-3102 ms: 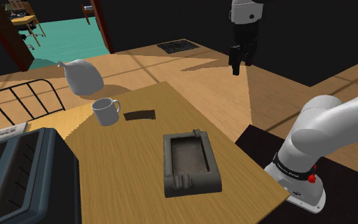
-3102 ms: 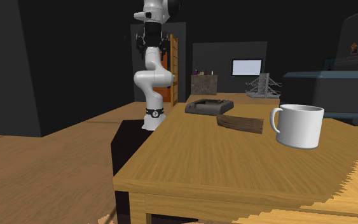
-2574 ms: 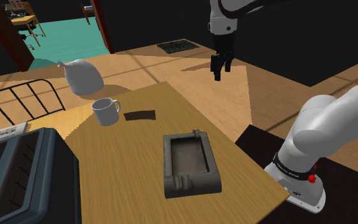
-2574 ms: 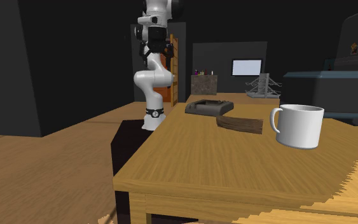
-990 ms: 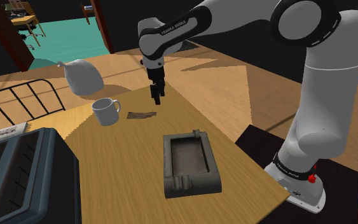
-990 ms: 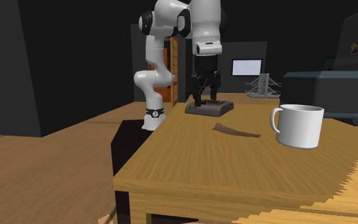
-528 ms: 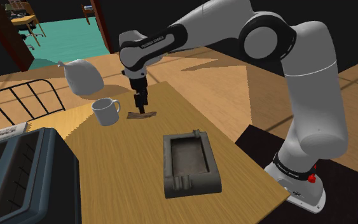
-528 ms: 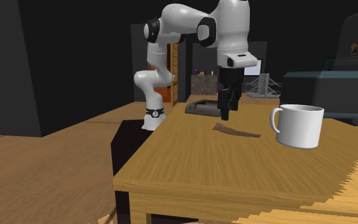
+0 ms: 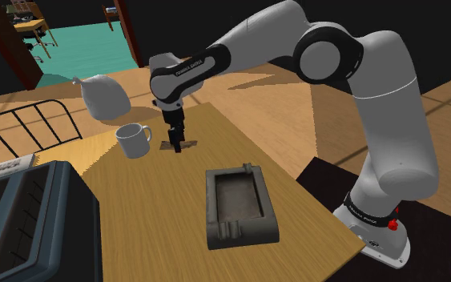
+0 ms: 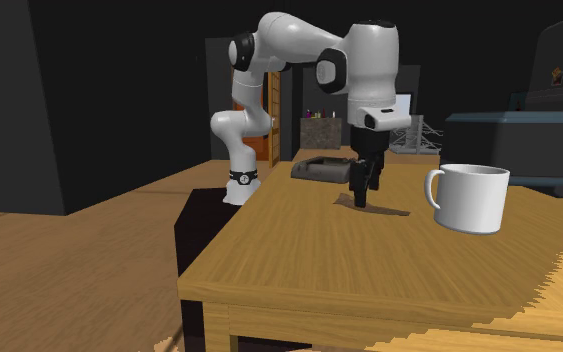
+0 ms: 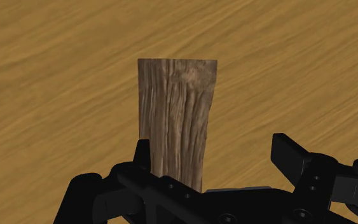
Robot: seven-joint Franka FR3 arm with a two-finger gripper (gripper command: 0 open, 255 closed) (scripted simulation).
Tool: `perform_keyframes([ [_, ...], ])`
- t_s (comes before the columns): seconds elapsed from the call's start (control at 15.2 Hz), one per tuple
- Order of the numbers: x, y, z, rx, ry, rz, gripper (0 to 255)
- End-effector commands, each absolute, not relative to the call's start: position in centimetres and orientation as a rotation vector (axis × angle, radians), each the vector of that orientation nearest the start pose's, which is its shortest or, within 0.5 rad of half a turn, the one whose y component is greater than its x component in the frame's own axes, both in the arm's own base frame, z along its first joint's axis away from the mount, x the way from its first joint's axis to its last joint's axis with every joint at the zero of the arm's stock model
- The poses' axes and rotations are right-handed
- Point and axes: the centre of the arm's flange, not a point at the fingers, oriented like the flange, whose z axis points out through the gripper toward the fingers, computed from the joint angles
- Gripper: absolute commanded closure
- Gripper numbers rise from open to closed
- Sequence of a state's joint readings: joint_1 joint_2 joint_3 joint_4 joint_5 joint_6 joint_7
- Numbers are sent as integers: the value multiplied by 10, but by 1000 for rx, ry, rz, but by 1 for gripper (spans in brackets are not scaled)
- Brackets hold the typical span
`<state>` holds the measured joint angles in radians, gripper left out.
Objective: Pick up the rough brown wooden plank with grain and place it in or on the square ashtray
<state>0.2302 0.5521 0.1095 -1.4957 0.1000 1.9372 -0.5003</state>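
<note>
Lowered since before, gripper (image 9: 178, 146) spreads wide over the flat, grainy brown plank (image 11: 177, 121).

Shoulder view: set high, beside and a little behind the stand (image 9: 380, 236). It faces down across the table (image 9: 151, 216), with the stand at lower right.
Second exterior view: set low, at about table-top height, off the table end far from the stand. It faces the arm (image 10: 299, 45) along the table, with the mug (image 10: 469, 197) nearest the lens.
Wrist view: mounted on the gripper (image 11: 214, 156), close above the table, facing down onto the plank (image 11: 177, 121).
Shared, both exterior views: table, mug, ashtray (image 9: 239, 204), arm and stand, seen from roughly opposite ends.
Shared, wrist and exterior views: the plank and the table top around it.
</note>
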Motion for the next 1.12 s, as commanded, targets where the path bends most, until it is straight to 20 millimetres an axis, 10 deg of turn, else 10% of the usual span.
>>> perform_keyframes([
  [0.0, 652, 227, 339, -2753, -1141, 142, 0],
  [0.46, 652, 227, 339, -2753, -1141, 142, 0],
  [0.53, 652, 227, 339, -2753, -1141, 142, 255],
  [1.06, 650, 226, 338, -2754, -1141, 142, 255],
])
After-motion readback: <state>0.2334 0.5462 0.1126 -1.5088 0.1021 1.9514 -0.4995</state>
